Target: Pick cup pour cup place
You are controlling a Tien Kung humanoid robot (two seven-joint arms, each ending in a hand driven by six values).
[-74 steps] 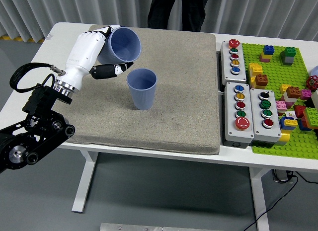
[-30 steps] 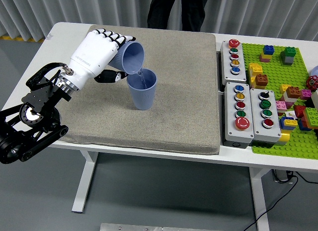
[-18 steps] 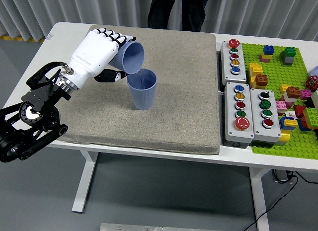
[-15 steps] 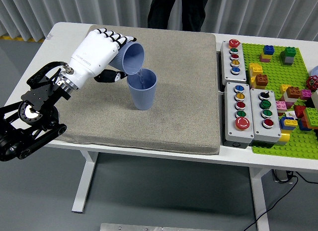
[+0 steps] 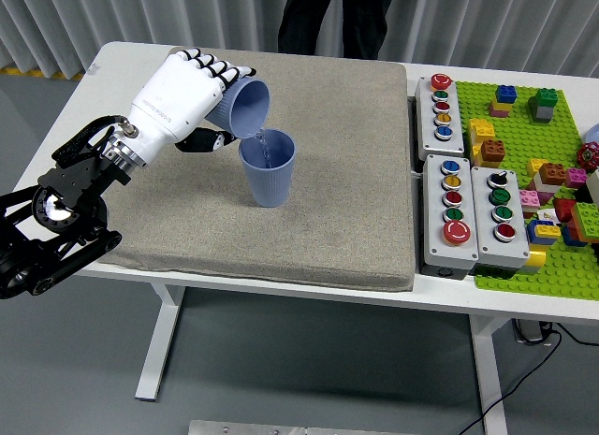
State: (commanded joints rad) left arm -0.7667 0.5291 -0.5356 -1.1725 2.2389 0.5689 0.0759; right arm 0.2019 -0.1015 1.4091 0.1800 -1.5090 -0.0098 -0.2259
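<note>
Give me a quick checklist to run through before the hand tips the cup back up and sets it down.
1. Left hand grips the tilted cup: ok.
2. Tilted cup's rim sits over the standing cup: ok.
3. Standing cup upright on the grey mat: ok.
4. Tilted cup fully emptied: not yet, water is still pouring.
5. Bare mat available to set the cup down: ok.
6. Spills on the mat: none visible, ok.

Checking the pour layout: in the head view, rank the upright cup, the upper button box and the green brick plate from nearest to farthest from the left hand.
1. Upright cup: just right of the left hand, under the tilted cup's lip.
2. Upper button box: beyond the mat's right edge.
3. Green brick plate: far right.
</note>
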